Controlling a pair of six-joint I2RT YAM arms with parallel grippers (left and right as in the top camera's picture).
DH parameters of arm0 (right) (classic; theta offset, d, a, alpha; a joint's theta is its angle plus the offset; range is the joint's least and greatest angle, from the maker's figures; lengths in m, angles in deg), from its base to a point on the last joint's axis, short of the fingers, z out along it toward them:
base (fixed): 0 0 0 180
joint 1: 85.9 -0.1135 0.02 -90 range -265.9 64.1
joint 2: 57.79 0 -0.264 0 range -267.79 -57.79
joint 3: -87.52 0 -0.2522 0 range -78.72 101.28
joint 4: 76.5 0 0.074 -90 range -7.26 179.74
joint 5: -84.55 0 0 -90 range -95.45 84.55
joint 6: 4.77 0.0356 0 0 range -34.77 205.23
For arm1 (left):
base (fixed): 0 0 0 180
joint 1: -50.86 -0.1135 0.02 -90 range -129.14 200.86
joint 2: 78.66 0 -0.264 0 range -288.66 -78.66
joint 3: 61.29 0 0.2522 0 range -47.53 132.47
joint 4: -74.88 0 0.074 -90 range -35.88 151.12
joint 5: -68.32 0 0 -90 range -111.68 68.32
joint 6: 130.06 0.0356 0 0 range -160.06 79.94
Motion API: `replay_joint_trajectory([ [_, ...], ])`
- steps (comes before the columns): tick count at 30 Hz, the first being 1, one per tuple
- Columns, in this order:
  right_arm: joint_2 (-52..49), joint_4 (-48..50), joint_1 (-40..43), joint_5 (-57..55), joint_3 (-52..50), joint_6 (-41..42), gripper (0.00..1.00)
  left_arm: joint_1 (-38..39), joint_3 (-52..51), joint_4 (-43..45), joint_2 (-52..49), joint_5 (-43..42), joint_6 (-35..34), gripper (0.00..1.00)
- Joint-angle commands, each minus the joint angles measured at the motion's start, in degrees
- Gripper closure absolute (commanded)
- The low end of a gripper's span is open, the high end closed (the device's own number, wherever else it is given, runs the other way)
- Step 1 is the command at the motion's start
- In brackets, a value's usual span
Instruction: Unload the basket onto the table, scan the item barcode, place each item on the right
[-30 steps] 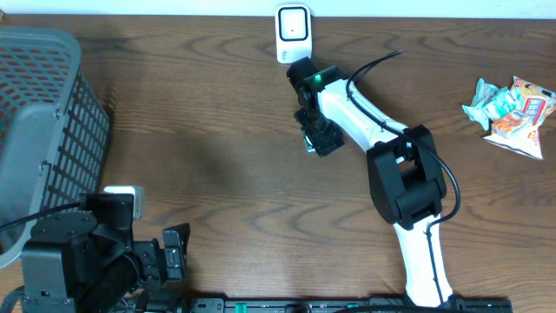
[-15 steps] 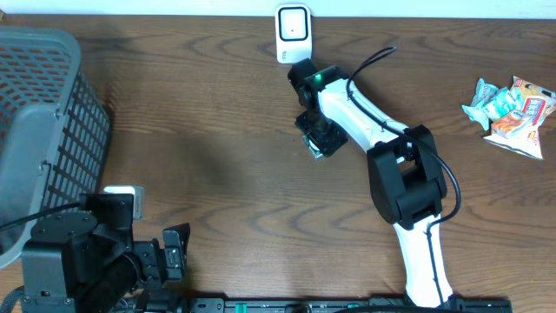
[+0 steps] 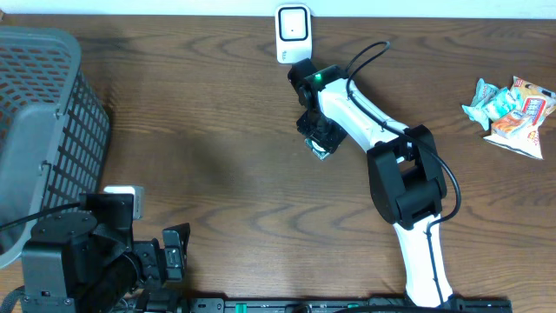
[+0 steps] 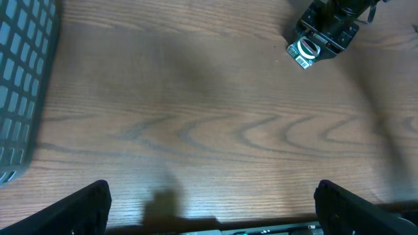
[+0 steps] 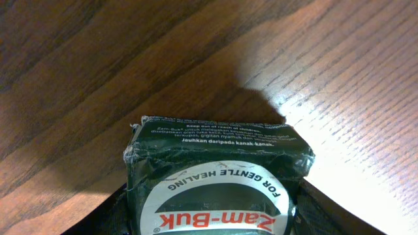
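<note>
The item is a dark green Zam-Buk box [image 5: 219,176] with a white oval label; a barcode shows on its side facing the left wrist camera. It sits between the fingers of my right gripper [image 5: 215,210], which press against its left and right sides just above the wooden table. From overhead, the right gripper [image 3: 320,137] holds the box [image 3: 322,150] a little below the white scanner [image 3: 293,33] at the table's far edge. The box [image 4: 304,52] also shows at the top right of the left wrist view. My left gripper [image 4: 212,212] is open and empty near the front left edge.
A grey mesh basket [image 3: 43,130] stands at the left edge, its wall [image 4: 19,85] visible in the left wrist view. A few snack packets [image 3: 512,109] lie at the far right. The white right arm [image 3: 408,183] stretches from the front edge to the table's middle.
My right gripper's fingers have narrowed onto the box, and gripper and box have shifted slightly right and toward the front. The left arm has not moved.
</note>
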Motion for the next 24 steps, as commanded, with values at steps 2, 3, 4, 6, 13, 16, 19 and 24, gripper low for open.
replay_joint_trajectory([
  [2, -2.1, -0.6, 0.2, -1.8, 1.1, -2.7, 0.45, 0.0, 0.2, 0.0, -0.1, 0.6, -0.3, 0.02],
  [3, -2.1, -0.7, 0.2, -1.8, 1.2, -2.9, 0.44, 0.0, 0.2, 0.0, -0.1, 0.5, -0.3, 0.02],
  [4, -2.1, -0.6, 0.2, -1.8, 1.3, -3.6, 0.45, 0.0, 0.2, 0.0, -0.1, 0.6, -0.3, 0.03],
  [6, -2.1, -0.6, 0.2, -1.8, 1.5, -4.8, 0.45, 0.0, 0.2, 0.0, -0.1, 0.5, -0.3, 0.02],
  [13, 0.0, -1.0, 0.2, -2.0, 2.7, -8.9, 0.46, 0.0, 0.2, 0.0, -0.1, 0.6, -0.3, 0.02],
  [16, 2.1, -0.7, 0.2, -3.8, 2.9, -10.0, 0.42, 0.0, 0.2, 0.0, -0.1, 0.5, -0.3, 0.02],
  [19, 4.4, 1.0, 0.2, -5.0, 2.9, -13.4, 0.41, 0.0, 0.2, 0.0, -0.1, 0.5, -0.3, 0.02],
  [24, 7.1, 5.9, 0.2, -5.0, 2.9, -23.6, 0.41, 0.0, 0.2, 0.0, -0.1, 0.6, -0.3, 0.02],
])
